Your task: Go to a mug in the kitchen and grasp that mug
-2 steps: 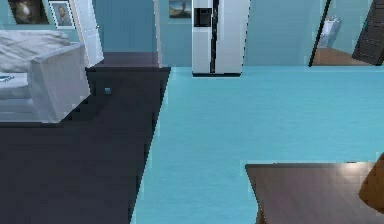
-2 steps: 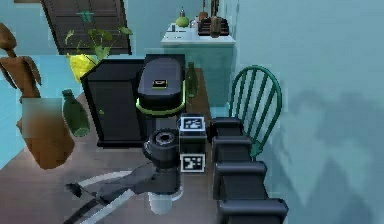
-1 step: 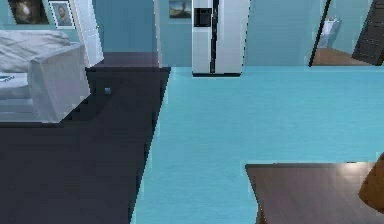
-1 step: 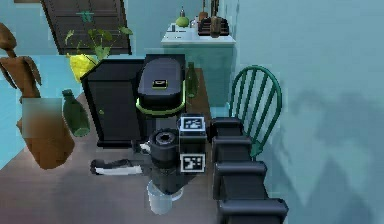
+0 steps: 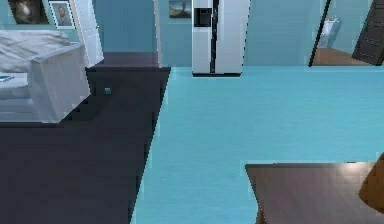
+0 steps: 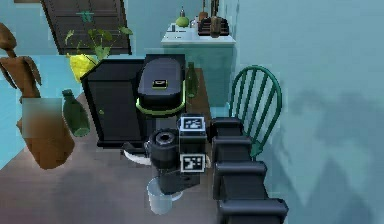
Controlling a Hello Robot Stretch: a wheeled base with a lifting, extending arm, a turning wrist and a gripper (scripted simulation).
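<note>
In the arm side view the dark arm (image 6: 240, 165) rises from the bottom edge over a brown table (image 6: 90, 190). Two white marker squares (image 6: 192, 142) stand at its far end. Left of them is my gripper (image 6: 164, 168), a dark body pointing down the picture. A small pale grey cup-shaped thing (image 6: 160, 196), possibly the mug, sits at the gripper's far end against the tabletop. I cannot tell whether the gripper holds it.
A black box-like appliance (image 6: 115, 100) and a black rounded machine (image 6: 165, 85) stand behind the gripper, with a green bottle (image 6: 72, 112) and a wooden figure (image 6: 40, 130) to their left. A green chair (image 6: 255, 95) stands right. The forward view has a white fridge (image 5: 218, 38), a white sofa (image 5: 40, 75) and a table corner (image 5: 310, 195).
</note>
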